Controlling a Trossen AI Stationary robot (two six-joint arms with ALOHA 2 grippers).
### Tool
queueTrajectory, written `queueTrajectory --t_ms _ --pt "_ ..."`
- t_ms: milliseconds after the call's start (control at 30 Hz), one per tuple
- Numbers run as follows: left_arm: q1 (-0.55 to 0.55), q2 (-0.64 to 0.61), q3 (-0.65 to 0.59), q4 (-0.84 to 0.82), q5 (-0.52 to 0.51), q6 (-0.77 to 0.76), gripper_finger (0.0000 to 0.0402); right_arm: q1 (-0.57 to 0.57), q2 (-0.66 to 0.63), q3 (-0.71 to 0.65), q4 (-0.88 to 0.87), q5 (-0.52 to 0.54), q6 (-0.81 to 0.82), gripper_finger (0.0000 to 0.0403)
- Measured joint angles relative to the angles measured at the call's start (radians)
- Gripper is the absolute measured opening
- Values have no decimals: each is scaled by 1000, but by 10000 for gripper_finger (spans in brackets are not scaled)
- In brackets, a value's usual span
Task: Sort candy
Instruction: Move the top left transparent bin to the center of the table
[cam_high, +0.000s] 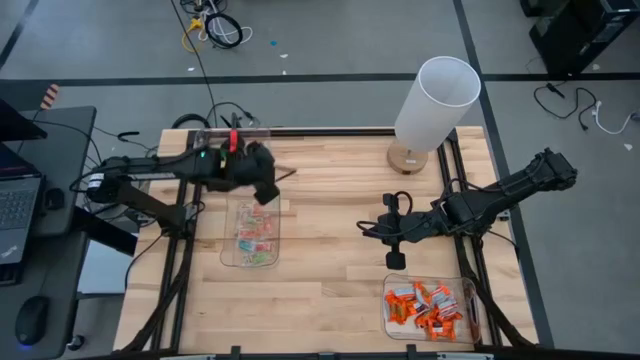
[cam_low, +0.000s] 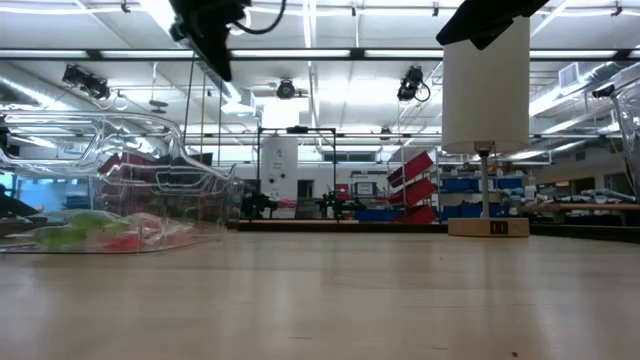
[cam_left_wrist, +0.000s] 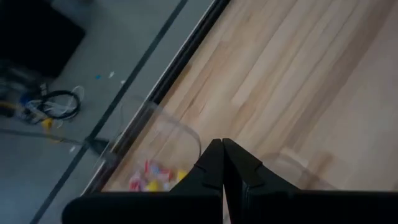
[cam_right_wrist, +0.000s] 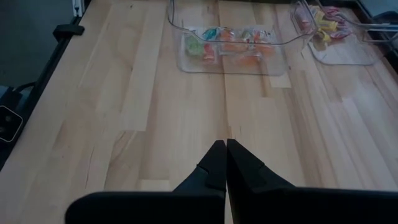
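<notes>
Candy (cam_high: 254, 238) in clear bin (cam_high: 232, 262), left claw (cam_high: 266, 192) closed above.

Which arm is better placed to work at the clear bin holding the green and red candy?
Left, probably. The left gripper, fingers shut, hangs at the far end of the clear plastic bin of green and red wrapped candy. The right gripper, also shut, sits nearer the clear bin of orange candy.

left arm (cam_high: 175, 168): dark, jointed links, small green light and red marking near wrist | right arm (cam_high: 500, 195): matte black, blocky segments, black cable looping at wrist | left gripper (cam_left_wrist: 222, 163): two black angular tapered fingers | right gripper (cam_right_wrist: 225, 162): same black wedge-shaped fingers
</notes>
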Motion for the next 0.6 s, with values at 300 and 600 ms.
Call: queueTrajectory --t_ms 300,600 --pt "269 42 -1 166 235 172 0 0 0 0 -49 0 2 0" --pt "459 97 -1 164 295 182 0 1 0 0 -57 -1 -3 0"
